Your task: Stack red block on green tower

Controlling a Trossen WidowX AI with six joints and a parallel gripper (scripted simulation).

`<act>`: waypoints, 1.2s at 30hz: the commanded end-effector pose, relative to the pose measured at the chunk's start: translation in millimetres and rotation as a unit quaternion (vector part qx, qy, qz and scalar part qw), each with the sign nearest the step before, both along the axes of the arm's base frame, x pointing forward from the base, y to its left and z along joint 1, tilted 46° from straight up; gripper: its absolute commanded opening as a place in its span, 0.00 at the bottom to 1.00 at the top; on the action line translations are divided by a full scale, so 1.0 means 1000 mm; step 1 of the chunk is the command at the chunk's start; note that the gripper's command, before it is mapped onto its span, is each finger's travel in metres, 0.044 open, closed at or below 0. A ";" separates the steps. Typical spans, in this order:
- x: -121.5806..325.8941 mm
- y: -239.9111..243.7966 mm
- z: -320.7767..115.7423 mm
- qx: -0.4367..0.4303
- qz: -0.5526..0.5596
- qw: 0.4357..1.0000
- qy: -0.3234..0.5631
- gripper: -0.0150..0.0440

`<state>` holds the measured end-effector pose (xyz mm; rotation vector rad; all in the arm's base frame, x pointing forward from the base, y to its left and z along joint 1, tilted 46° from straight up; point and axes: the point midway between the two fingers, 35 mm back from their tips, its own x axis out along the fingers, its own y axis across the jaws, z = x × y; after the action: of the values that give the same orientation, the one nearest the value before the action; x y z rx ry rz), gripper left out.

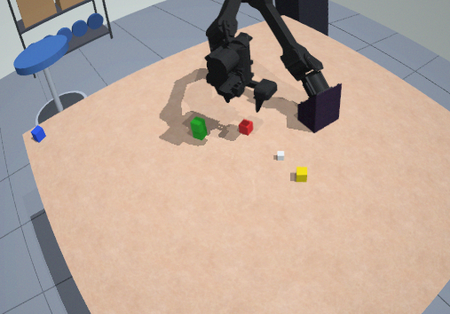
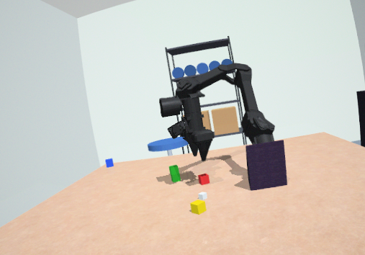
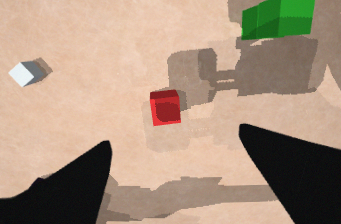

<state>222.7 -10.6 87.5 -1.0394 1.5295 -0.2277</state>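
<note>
One red block below end effector.

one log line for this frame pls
phase: approach | gripper: open, empty, above red block | red block: on table | green tower: upright, untouched

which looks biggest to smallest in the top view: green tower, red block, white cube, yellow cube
1. green tower, clearly tallest
2. red block and yellow cube, too alike to rank; the yellow one sits nearer the camera
3. white cube, plainly smallest
</note>
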 end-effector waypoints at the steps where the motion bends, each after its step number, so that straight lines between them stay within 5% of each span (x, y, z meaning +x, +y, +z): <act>1: -0.001 -0.006 -0.010 0.000 -0.004 1.000 0.007 1.00; 36: 0.004 -0.056 -0.055 -0.003 -0.004 1.000 0.007 1.00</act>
<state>228.4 -60.8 37.8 -1.0309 1.5329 -0.2307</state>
